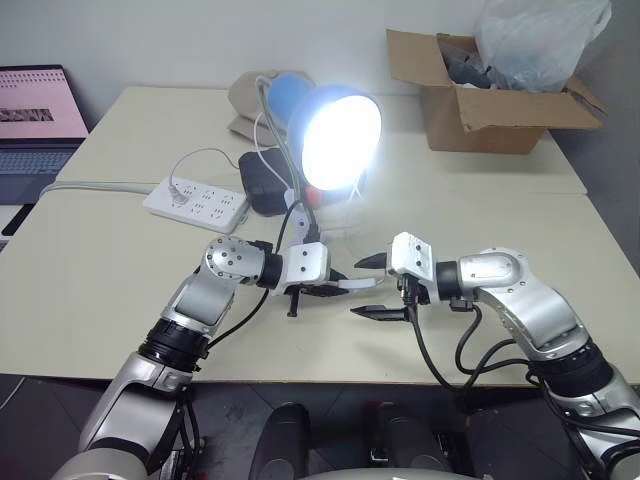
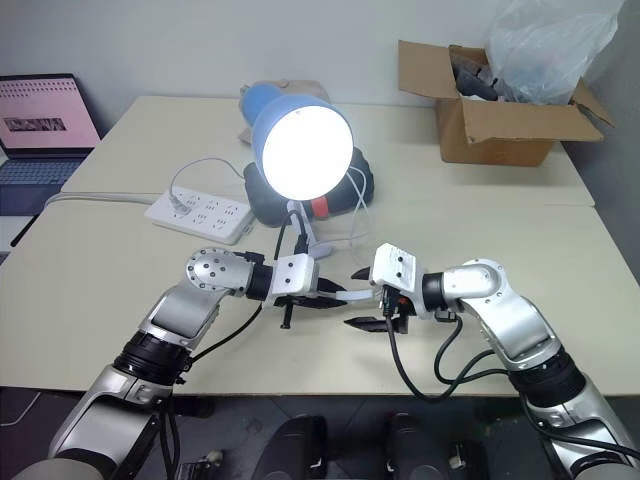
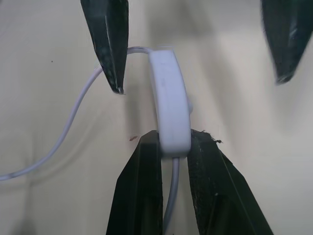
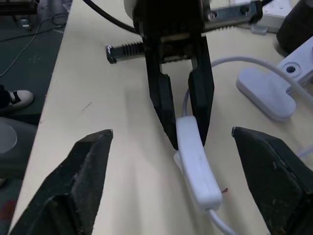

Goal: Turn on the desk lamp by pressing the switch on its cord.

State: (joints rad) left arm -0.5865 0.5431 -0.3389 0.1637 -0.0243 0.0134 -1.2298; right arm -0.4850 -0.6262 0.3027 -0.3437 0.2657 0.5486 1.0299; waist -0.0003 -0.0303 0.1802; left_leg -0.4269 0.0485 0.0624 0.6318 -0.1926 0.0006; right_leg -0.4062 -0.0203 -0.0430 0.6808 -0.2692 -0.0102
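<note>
Lighting: the lamp (image 1: 335,137) is lit; its bulb is blown out to white glare in both eye views, with a bright spill thrown onto the worktop (image 1: 110,270) below it. Elsewhere the room is evenly and softly lit. Shadows: faint, soft-edged ones are cast on the worktop. Focus: near fingers (image 4: 83,186) are blurred in the right wrist view.

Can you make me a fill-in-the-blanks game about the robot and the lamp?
1. The desk lamp is switched ____.
2. The left gripper has its jaws shut on the white ____.
3. The right gripper has its jaws ____.
4. The cardboard box sits on the ____.

Missing words: on; switch; open; table
</note>
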